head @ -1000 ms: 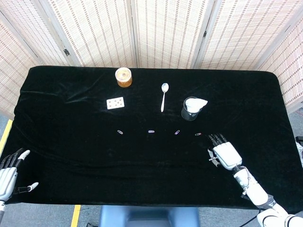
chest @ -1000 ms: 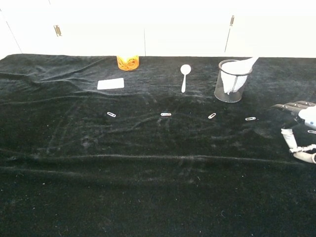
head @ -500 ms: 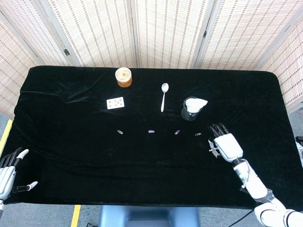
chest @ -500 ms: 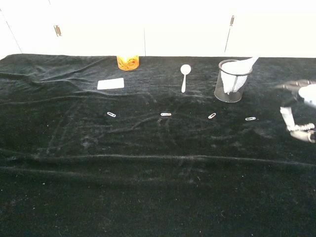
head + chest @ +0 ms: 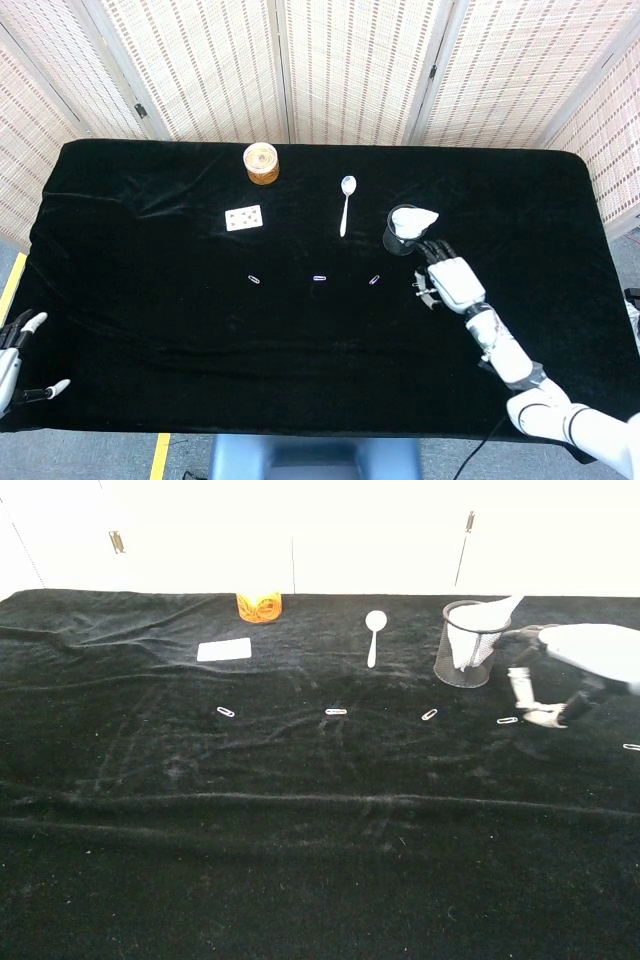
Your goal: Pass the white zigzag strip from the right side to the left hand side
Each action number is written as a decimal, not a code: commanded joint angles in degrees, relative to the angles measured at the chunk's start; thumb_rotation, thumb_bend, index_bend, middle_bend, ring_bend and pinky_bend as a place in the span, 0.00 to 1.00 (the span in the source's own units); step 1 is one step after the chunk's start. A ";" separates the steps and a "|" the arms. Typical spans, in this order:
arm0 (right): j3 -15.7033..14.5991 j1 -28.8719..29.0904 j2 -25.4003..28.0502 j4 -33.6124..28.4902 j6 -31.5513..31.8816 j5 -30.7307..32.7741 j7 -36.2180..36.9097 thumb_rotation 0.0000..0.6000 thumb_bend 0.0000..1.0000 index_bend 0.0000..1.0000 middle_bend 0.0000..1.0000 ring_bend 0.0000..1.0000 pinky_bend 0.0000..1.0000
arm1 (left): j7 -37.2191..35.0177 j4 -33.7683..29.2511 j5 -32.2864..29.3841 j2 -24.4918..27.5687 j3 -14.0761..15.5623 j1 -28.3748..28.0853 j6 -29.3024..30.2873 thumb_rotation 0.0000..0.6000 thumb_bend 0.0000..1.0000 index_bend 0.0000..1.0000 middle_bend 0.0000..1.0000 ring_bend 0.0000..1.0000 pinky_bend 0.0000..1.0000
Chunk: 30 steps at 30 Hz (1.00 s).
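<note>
The white zigzag strip (image 5: 412, 219) sits in the mesh cup (image 5: 463, 660), right of centre in the frame. Our right hand (image 5: 447, 277) hovers just below the cup, fingers partly curled, holding nothing. We should reach over the rim and pinch only the strip's protruding end, keeping the cup upright. Our left hand (image 5: 12, 360), lower left, waits open and empty.

My left hand (image 5: 14, 355) is cut off by the head view's left edge. My right hand (image 5: 575, 660) smears with blur in the chest view, so I can't tell how its fingers lie. It hides two paper clips (image 5: 507, 720) from the head view. The white strip (image 5: 412, 220) sits partly buried in the mesh cup (image 5: 400, 240)
</note>
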 commanded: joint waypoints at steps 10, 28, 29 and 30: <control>-0.79 5.63 -9.60 14.18 -1.59 -2.60 7.64 1.00 0.43 0.85 0.13 0.03 0.00 | -2.73 0.98 -0.69 0.60 -0.36 0.42 -0.21 1.00 0.14 0.00 0.00 0.00 0.00; -1.98 4.50 -8.30 12.50 4.17 -3.48 9.77 1.00 0.43 0.85 0.13 0.03 0.00 | -3.62 1.10 -0.52 0.79 -0.53 0.85 0.27 1.00 0.14 0.00 0.00 0.00 0.00; -2.03 4.45 -7.95 11.59 4.34 -3.51 9.48 1.00 0.43 0.85 0.13 0.03 0.00 | -3.70 1.11 -0.54 0.82 -0.54 0.85 0.23 1.00 0.14 0.00 0.00 0.00 0.00; -2.09 4.47 -7.62 10.65 4.34 -3.53 9.21 1.00 0.43 0.85 0.13 0.03 0.00 | -3.78 1.11 -0.56 0.86 -0.56 0.84 0.20 1.00 0.14 0.00 0.00 0.00 0.00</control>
